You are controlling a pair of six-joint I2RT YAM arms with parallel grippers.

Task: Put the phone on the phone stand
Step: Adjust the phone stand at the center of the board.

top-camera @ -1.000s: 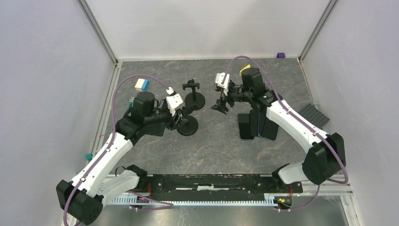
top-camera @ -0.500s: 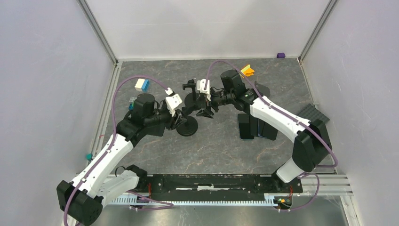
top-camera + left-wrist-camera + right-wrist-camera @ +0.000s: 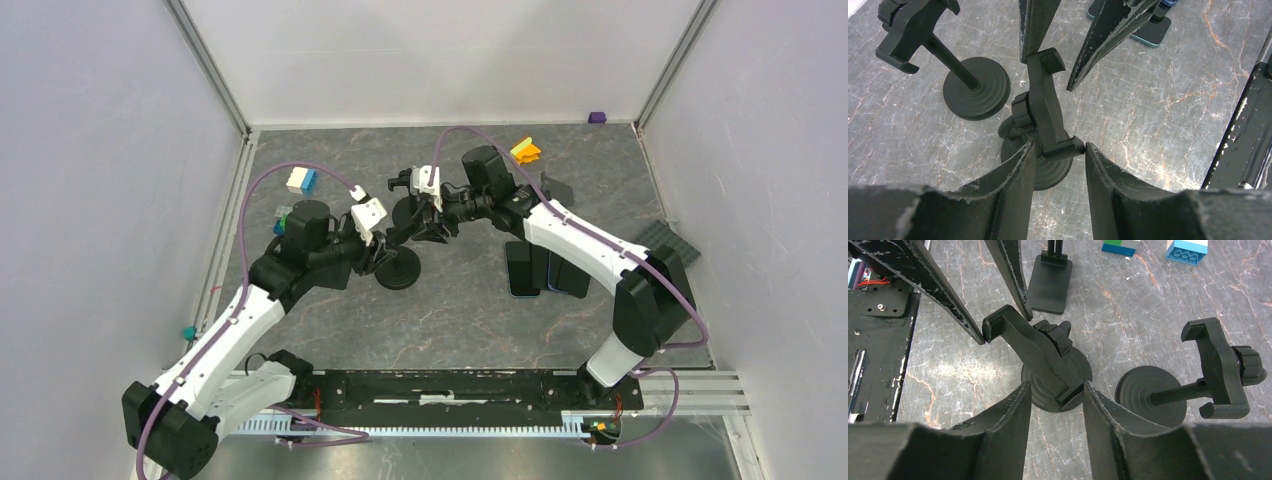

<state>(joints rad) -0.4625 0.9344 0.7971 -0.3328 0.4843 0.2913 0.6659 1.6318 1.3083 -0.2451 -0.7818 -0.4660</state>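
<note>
Seen from above, the left arm (image 3: 235, 320) and right arm (image 3: 585, 240) meet over one phone stand (image 3: 398, 268) left of centre on the tabletop (image 3: 450, 320). The phone (image 3: 520, 272) lies flat right of centre under the right forearm, well apart from that stand. In the left wrist view, the left fingers (image 3: 1008, 190) at the bottom of the frame clench the lower hook of the stand's cradle (image 3: 1045, 107), and the right fingers (image 3: 1108, 35) straddle its upper hook from the top. In the right wrist view one right finger touches the cradle's end, but I cannot tell whether both pinch it. The likely risks are that a finger slips and the cradle, if sprung, snaps shut, that the two arms pull against each other and tip the stand, or that they knock the second stand (image 3: 1220, 370) just beside it. No brand or writing is legible.
</note>
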